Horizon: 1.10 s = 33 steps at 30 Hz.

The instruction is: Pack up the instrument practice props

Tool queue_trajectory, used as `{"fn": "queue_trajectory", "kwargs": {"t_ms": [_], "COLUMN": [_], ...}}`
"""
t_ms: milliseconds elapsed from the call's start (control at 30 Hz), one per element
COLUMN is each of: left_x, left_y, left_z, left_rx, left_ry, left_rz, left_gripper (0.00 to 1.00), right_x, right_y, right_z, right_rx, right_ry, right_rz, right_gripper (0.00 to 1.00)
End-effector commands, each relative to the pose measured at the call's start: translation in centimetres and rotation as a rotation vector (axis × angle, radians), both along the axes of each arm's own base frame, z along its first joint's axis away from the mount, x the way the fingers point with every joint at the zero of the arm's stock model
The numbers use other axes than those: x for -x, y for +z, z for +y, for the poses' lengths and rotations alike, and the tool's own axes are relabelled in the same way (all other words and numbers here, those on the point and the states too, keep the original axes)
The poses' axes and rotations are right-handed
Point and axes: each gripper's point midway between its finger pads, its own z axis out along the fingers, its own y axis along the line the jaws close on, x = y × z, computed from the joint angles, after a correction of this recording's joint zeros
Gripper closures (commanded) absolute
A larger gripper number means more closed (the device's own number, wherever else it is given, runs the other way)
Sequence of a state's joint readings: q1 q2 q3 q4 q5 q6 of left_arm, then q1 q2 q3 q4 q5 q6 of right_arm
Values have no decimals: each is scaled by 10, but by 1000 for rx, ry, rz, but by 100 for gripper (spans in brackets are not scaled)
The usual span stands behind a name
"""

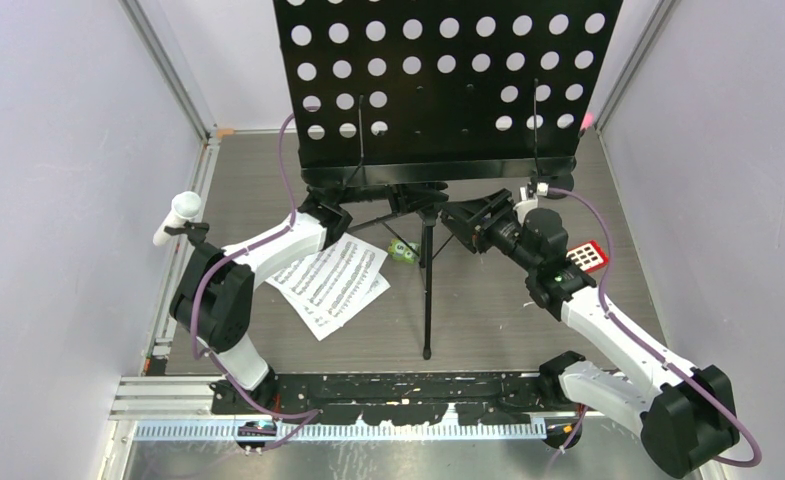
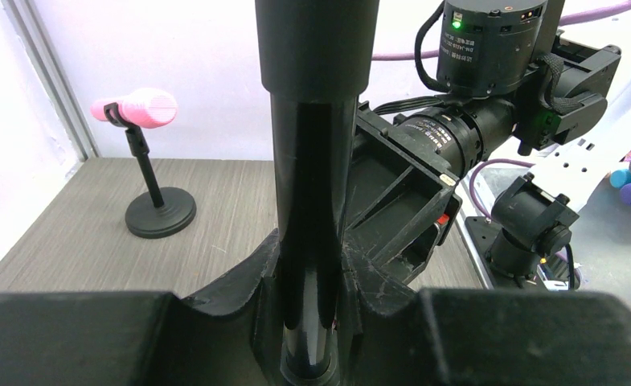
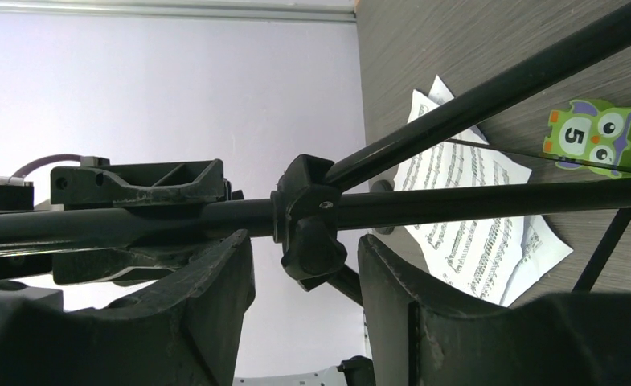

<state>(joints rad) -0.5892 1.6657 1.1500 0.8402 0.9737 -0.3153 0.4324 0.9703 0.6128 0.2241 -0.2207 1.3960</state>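
Room: walls [image 1: 68,200] close the counter [image 1: 508,320] on three sides.
Left gripper [image 2: 310,265]: jaws clamped on the stand pole [image 2: 312,161].
Right gripper [image 3: 304,249]: jaws apart around the tripod collar [image 3: 308,213].

- Above the left gripper [image 2: 310,283], the stand pole [image 2: 312,161] runs out past the top edge.
- Far beyond the right gripper [image 1: 458,220], the pink microphone [image 1: 590,120] sits almost wholly hidden behind the music desk [image 1: 448,80].

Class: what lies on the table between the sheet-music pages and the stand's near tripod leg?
A small green owl block, between the pages and the near tripod leg; the top view shows it.
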Motion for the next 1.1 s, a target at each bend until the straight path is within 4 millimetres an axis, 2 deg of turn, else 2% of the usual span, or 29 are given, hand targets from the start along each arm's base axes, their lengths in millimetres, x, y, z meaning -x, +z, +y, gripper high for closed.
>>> {"fn": "queue_trajectory", "kwargs": {"t_ms": [0, 167, 400, 567, 733, 867, 1067], "left_x": [19, 20, 20, 19, 20, 21, 21], "left_y": [-33, -33, -34, -33, -34, -34, -33], "left_z": [-4, -4, -5, -4, -5, -5, -5], "left_rx": [-99, -99, -101, -100, -101, -101, -100], "left_ry": [-90, -90, -93, -92, -94, -97, -97], "left_rz": [138, 137, 140, 139, 140, 140, 136], "left_gripper": [100, 100, 100, 100, 100, 100, 100], "right_x": [4, 1, 0, -1, -4, -3, -6], "right_y": [25, 16, 14, 7, 7, 21, 37], "right_z": [7, 6, 5, 3, 4, 12, 17], "right_rx": [-48, -41, -32, 25, 189, 308, 462], "right_ry": [43, 32, 25, 19, 57, 119, 163], "right_rz": [-64, -44, -47, -68, -274, -525, -773], "right_gripper": [45, 53, 73, 92, 96, 97, 97]}}
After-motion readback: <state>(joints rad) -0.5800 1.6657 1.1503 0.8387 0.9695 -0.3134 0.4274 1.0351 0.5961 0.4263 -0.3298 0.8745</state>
